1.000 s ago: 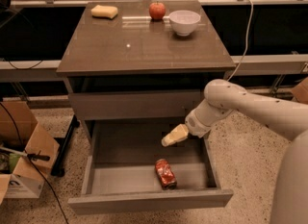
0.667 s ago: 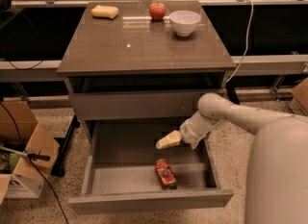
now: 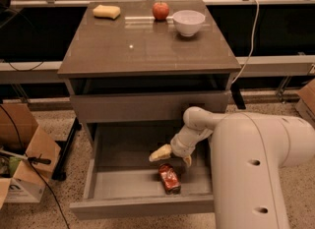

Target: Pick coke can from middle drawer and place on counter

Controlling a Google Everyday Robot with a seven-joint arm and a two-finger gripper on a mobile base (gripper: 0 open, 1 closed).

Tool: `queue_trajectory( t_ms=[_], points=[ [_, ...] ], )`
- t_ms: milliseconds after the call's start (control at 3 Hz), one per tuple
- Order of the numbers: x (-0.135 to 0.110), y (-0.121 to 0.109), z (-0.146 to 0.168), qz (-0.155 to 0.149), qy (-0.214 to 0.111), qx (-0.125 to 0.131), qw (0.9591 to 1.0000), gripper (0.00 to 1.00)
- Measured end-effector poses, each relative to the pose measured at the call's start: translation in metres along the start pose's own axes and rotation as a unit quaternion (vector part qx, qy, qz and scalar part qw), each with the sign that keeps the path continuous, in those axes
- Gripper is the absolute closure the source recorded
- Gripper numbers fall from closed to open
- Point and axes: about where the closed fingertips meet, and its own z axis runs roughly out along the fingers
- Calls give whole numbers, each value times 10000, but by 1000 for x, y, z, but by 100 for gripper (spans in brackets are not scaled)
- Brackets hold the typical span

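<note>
Counter (image 3: 147,46) carries sponge (image 3: 107,11), apple (image 3: 160,10) & bowl (image 3: 189,21) at far edge. Middle drawer (image 3: 138,206) is pulled out w/ coke can (image 3: 169,179) lying on its floor, right of ctr. Gripper (image 3: 173,157) just above can, fingers spread, holding nothing.

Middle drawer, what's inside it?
A coke can lies on the middle drawer floor, with the gripper open just above it. The robot's arm covers the drawer's right side, so that part is hidden.
</note>
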Motion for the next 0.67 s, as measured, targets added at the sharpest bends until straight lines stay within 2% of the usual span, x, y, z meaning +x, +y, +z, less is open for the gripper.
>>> queue_trajectory(
  t_ms=[333, 667],
  points=[
    [9, 5, 15, 213, 320, 144, 9992, 0],
    [20, 11, 25, 357, 554, 234, 9975, 18]
  ],
)
